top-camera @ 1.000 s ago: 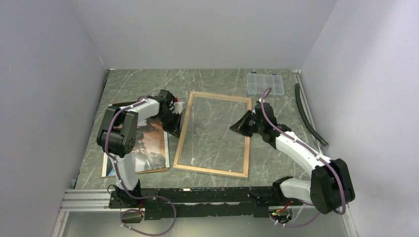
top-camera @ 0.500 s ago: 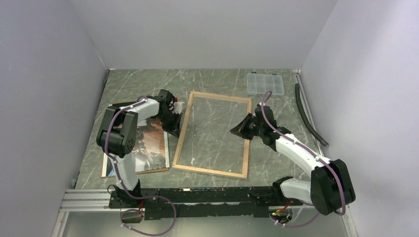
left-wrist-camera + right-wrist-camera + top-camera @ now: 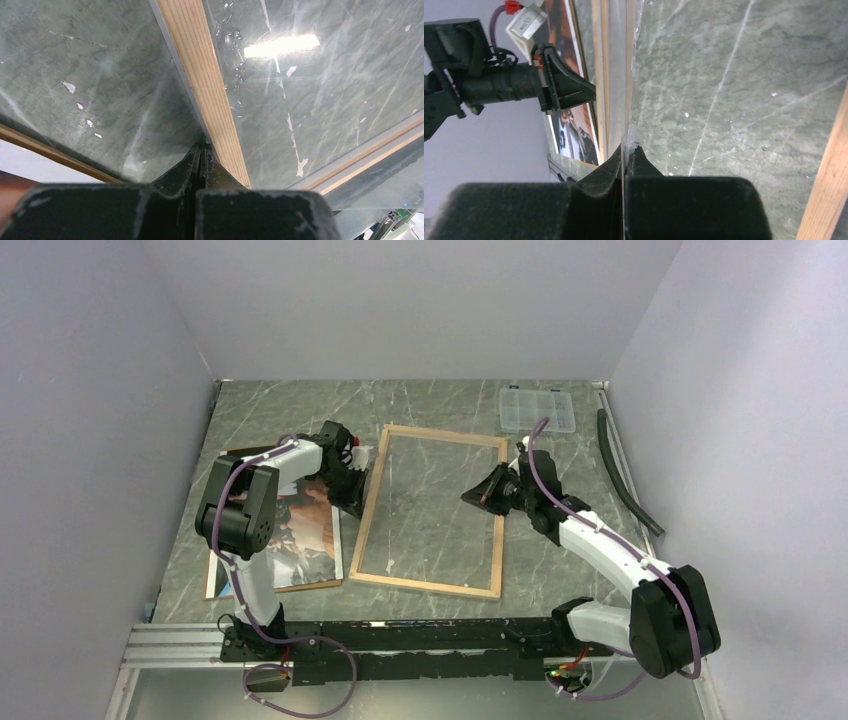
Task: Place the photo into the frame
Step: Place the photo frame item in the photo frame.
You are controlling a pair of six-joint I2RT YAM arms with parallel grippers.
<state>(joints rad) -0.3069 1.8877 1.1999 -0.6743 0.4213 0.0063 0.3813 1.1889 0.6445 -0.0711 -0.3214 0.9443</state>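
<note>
One frame [image 3: 425, 587] and one photo [image 3: 305, 540] lie flat, photo at left. Left gripper [image 3: 200, 150]: fully closed, tips at the left rail. Right gripper [image 3: 624, 150]: clamped on the clear pane [image 3: 430, 505].

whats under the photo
A brown panel: only its near, far and right edges show past the photo. The rest of it is covered, so what its face looks like cannot be seen.

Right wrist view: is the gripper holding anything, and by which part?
Yes: the right gripper pinches the clear pane by its thin edge, jaws shut.
</note>
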